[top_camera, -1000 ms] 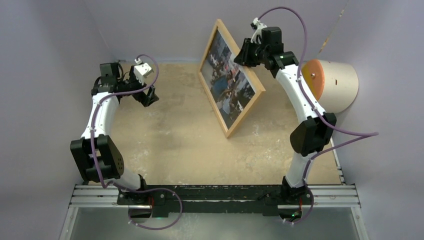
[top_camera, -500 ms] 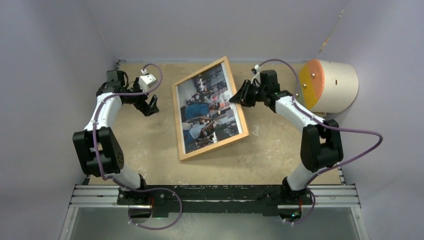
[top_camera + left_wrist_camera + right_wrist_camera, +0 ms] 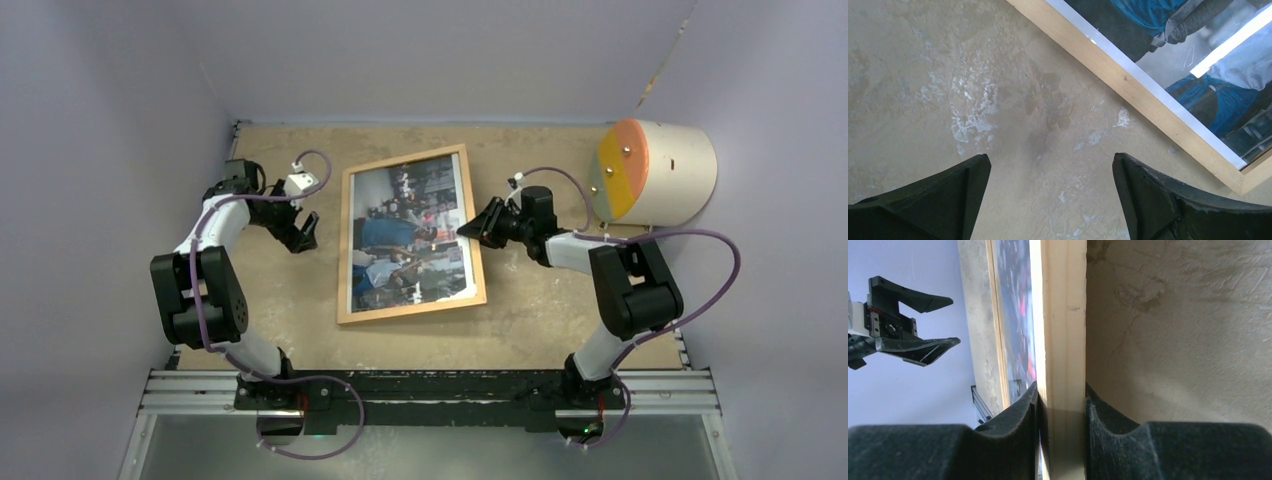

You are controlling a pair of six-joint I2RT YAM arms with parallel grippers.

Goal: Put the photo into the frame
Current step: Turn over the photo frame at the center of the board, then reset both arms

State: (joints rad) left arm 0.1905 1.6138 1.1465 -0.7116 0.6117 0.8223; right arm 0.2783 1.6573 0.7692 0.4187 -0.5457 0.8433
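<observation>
Whereas the sandy table was crossed a second ago by a steeply tipped rectangle balanced on one edge, its middle is now covered by the frame, which has been swung down but is still tilted, long sides running away from the arm bases. The held edge is not yet settled on the surface. The photo is seen inside the wooden strips, face up behind the clear pane, so the insertion itself is judged to be done and only the setting-down and release are judged to remain.

The frame's right-hand strip is clamped by the right gripper about halfway along its length; in the right wrist view the light wood is pinched between the two dark pads with no gap on either side.

The left gripper is held wide apart and carries nothing. It is poised over bare table just beside the frame's left edge without touching it, and the frame's corner is seen off to one side of its fingers.
</observation>
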